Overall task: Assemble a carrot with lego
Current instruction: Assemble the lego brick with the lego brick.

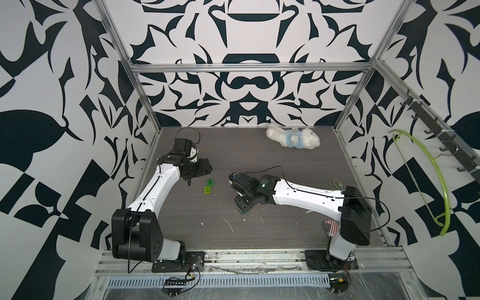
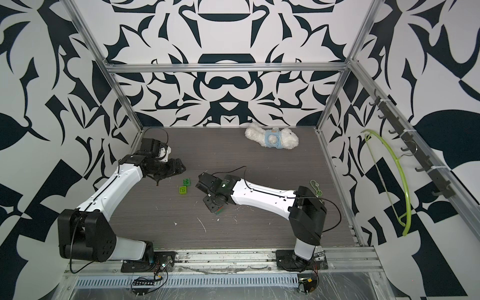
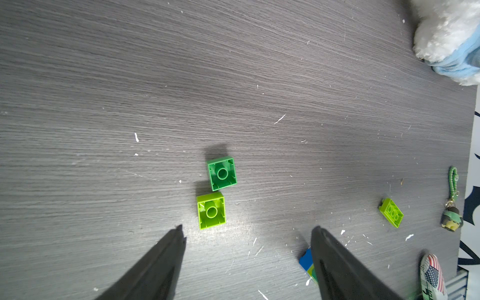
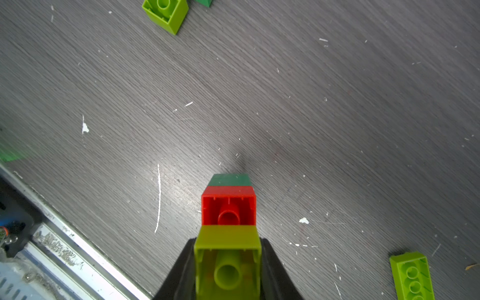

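Left gripper [image 3: 247, 230]: jaws wide open, nothing between them, above the table [image 1: 259, 161] near its left side.

Right gripper [image 4: 228, 241]: jaws closed on the carrot [image 4: 228, 207], low over the middle of the table.

Carrot: part-built stack.
- The jaws clamp a lime layer, one jaw on each side.
- Beyond it sit a red layer, then a dark green one.
- The lime and red layers show hollow undersides to the right wrist view.
- In the left wrist view a blue end [image 3: 306, 261] shows past one left finger.

Loose bricks, all on the table:
- Green brick [image 3: 222, 173], square, hollow side up.
- Lime brick [image 3: 211, 211], square, hollow side up, just beside the green brick and just ahead of the left fingertips.
- Both lie between the two grippers in both top views [image 1: 211, 181].
- Oblong brick [image 4: 411, 278], lime, well apart from the other two.

A plush toy [image 1: 293, 139] lies at the far edge.
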